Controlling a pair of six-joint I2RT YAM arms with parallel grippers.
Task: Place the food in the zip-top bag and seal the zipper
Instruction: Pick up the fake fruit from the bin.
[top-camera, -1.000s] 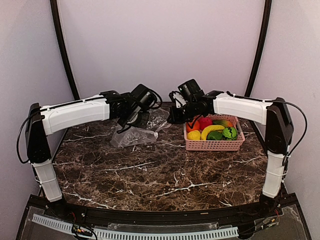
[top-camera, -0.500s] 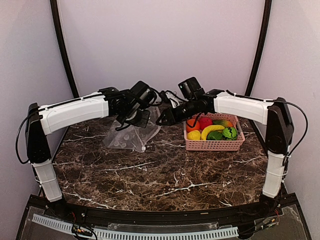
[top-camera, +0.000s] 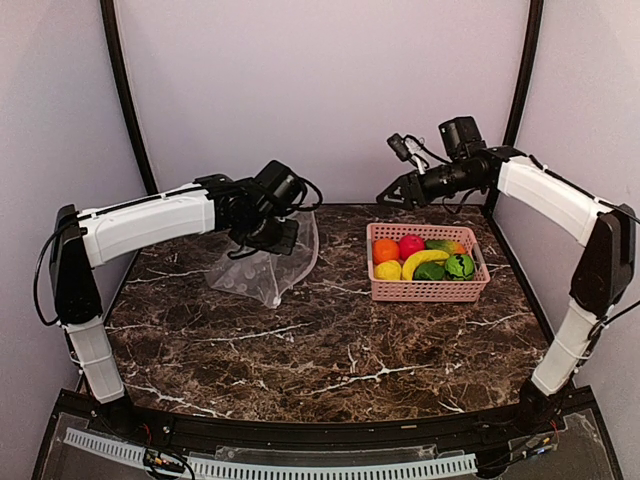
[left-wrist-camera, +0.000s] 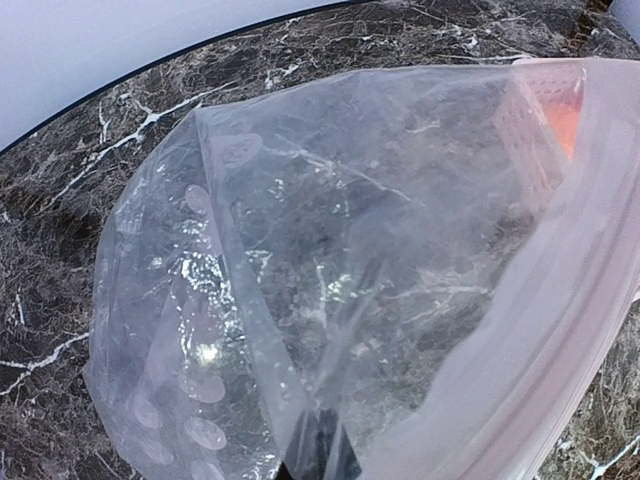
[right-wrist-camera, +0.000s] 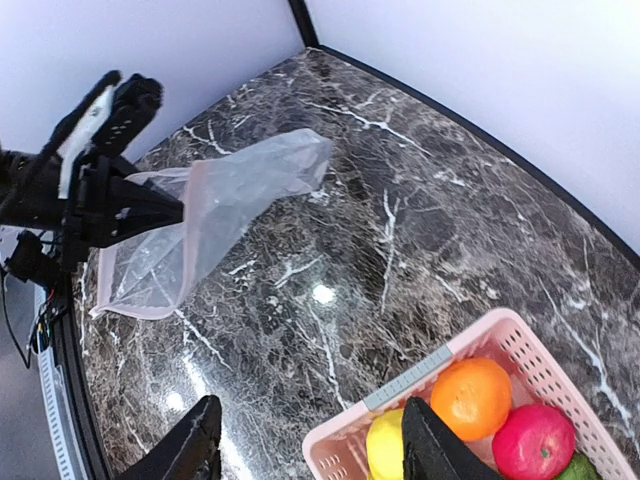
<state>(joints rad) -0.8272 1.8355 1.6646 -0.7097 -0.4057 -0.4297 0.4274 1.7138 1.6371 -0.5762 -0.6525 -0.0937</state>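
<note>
Over the marble table (top-camera: 300, 350), my wide-open, empty right gripper (top-camera: 393, 192) hangs beyond the basket (top-camera: 425, 292) of toy fruit (top-camera: 423, 262); left gripper (top-camera: 268, 235) grips the zip-top bag (top-camera: 262, 272)

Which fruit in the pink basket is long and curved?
The yellow banana, lying across the middle; the orange, lemon and red fruit beside it are round.

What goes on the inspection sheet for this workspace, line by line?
Surface: dark white-veined marble tabletop, no spills seen.
Job's things: clear dotted zip-top bag empty, held up by left gripper, lower end on tabletop; toy plastic fruits all in pink slotted plastic basket.
Clutter: nothing seen.
Grippers: left gripper shut on bag edge; right gripper open, empty, high above tabletop.
Cables: black cables loop along both arms.
Surroundings: pale walls, black curved poles.
</note>
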